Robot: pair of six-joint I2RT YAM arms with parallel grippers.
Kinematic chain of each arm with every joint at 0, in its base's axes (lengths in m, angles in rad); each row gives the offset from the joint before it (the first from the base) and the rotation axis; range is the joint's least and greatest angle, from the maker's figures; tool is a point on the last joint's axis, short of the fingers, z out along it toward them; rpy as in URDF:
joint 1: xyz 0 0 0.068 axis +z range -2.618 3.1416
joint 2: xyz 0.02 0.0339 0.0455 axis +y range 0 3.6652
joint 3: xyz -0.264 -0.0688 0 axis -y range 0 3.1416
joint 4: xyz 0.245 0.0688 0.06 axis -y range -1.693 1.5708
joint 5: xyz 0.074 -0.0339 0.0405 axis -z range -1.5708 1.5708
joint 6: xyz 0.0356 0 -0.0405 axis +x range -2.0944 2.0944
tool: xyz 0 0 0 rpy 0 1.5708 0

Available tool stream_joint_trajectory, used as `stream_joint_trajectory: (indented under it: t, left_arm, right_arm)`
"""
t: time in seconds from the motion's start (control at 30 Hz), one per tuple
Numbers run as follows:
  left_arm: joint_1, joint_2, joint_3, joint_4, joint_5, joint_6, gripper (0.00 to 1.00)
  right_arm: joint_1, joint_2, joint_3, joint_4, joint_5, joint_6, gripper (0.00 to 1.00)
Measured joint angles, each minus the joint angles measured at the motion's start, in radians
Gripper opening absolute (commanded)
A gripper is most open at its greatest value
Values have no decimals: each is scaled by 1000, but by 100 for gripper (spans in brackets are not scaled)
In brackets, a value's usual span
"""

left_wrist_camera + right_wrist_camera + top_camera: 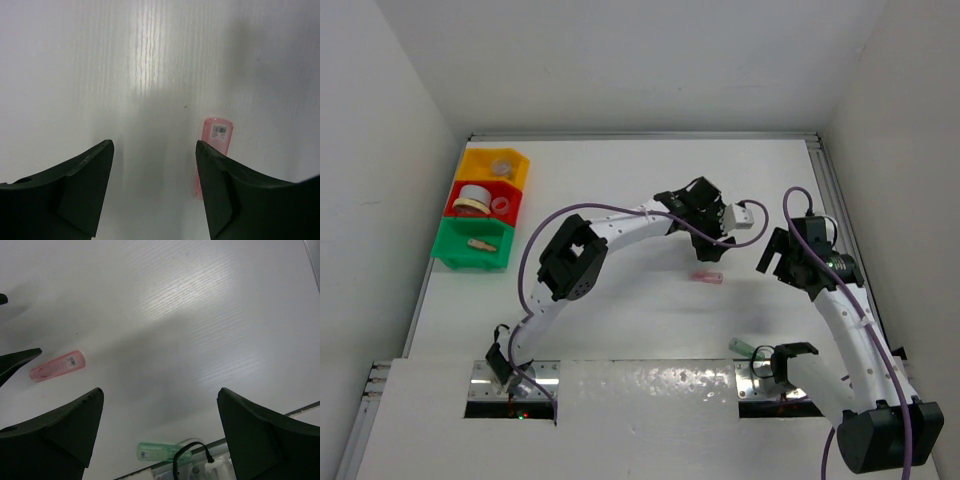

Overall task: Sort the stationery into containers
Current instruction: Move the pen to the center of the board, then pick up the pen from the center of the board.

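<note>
On the white surface [620,170] a green capsule [744,345] lies nearest, then a pink capsule [707,277] just beside the left fingers [85,185], spread empty like the right fingers [260,425]. Farther off, the joined bins [470,262] already hold tape rings [473,197]; seemingly two pieces remain.

We see a white desk [620,190] closed in by a plain white back wall [640,60], left wall [370,180] and right wall [910,110]. A pale rail [832,200] runs along the desk's right edge. Soft light leaves a bright streak and blurred shadows on its faintly grained surface.
</note>
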Motion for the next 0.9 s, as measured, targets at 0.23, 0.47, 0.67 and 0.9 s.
stream_joint_trajectory:
  t: [0.23,0.47,0.67,0.9]
  left_arm:
    - [-5,-1,55,-99,69,74,64]
    - [-28,-3,-77,-105,68,80,65]
    - [-51,-18,-134,15,30,39,56]
    - [-69,-36,-189,120,-69,7,0]
  right_arm:
    - [0,0,0,0,-6,-9,93]
    - [0,3,0,1,-24,-9,93]
    - [-1,4,0,0,-24,-11,93]
    - [-4,2,0,0,-21,-13,93]
